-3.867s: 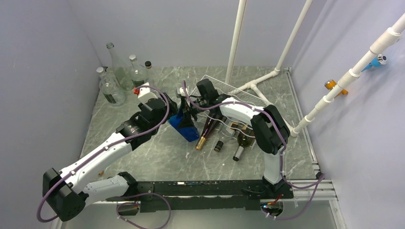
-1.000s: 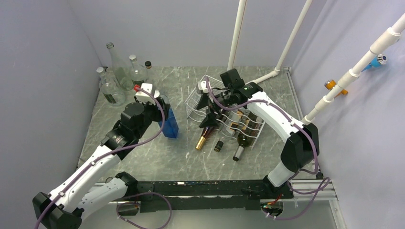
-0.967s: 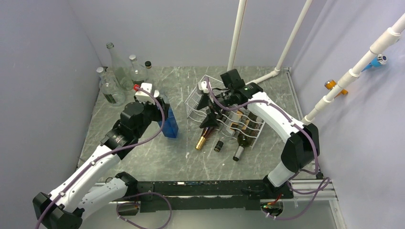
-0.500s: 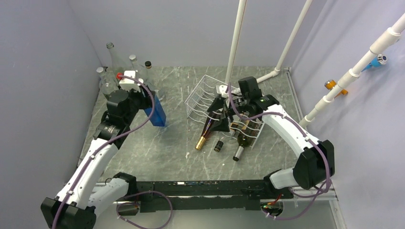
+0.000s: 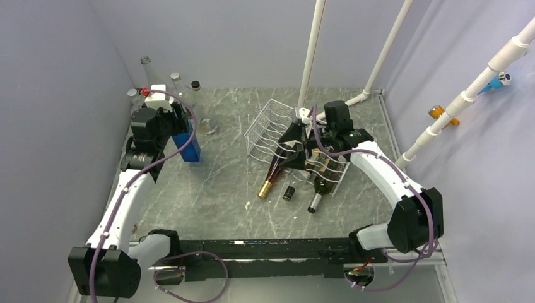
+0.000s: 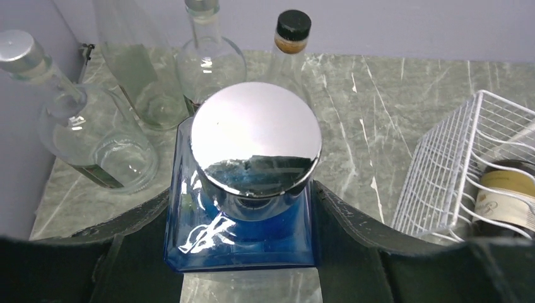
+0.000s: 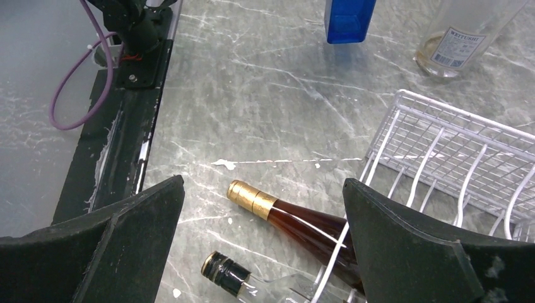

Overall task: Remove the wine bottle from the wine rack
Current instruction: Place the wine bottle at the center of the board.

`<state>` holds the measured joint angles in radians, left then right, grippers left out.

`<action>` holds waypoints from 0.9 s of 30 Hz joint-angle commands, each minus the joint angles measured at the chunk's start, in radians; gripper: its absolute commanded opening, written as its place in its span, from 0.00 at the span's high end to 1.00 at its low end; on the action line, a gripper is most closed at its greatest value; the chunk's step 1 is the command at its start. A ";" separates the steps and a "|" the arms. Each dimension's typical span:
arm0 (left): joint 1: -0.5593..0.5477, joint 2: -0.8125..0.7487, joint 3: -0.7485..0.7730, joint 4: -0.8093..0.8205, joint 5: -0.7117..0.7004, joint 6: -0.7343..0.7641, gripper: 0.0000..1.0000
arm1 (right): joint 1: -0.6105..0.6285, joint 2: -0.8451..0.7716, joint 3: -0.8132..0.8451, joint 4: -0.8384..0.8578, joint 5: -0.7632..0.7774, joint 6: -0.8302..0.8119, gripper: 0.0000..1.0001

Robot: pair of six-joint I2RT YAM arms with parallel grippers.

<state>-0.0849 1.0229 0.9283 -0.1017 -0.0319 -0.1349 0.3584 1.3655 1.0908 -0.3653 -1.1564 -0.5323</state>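
My left gripper [image 5: 184, 131] is shut on a blue square bottle [image 5: 188, 145] with a round silver cap [image 6: 255, 136]. It holds the bottle upright at the back left, well away from the rack, with a finger [image 6: 359, 227] pressed on each side of the blue body [image 6: 240, 237]. The white wire wine rack [image 5: 268, 126] lies mid-table. A brown wine bottle [image 5: 272, 173] with a gold cap [image 7: 252, 197] lies in it, neck pointing out over the table. My right gripper [image 5: 291, 147] hovers open above that bottle's neck [image 7: 309, 226], touching nothing.
A clear black-capped bottle [image 7: 224, 271] and a green bottle [image 5: 320, 188] also lie in the rack. Several clear glass bottles [image 5: 151, 82] stand just behind the blue one [image 6: 94, 126]. White pipes [image 5: 312, 50] rise behind the rack. Walls close in on both sides.
My left arm has carried the blue bottle left and back, toward the clear bottles. My right gripper has shifted right over the rack and opened wider.
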 commanded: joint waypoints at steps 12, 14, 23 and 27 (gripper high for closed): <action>0.127 0.135 0.139 0.432 0.099 0.042 1.00 | -0.026 -0.036 -0.017 0.067 -0.052 0.015 0.00; 0.138 0.160 0.155 0.433 0.109 0.051 1.00 | -0.027 -0.037 -0.019 0.066 -0.051 0.012 0.00; 0.182 0.249 0.194 0.463 0.140 0.082 1.00 | -0.032 -0.034 -0.025 0.074 -0.055 0.016 0.00; 0.197 0.286 0.211 0.480 0.149 0.092 1.00 | -0.033 -0.032 -0.026 0.075 -0.055 0.015 0.00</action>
<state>0.0967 1.3182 1.0328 0.1322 0.0814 -0.0681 0.3305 1.3590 1.0698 -0.3302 -1.1633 -0.5186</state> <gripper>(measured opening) 0.646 0.994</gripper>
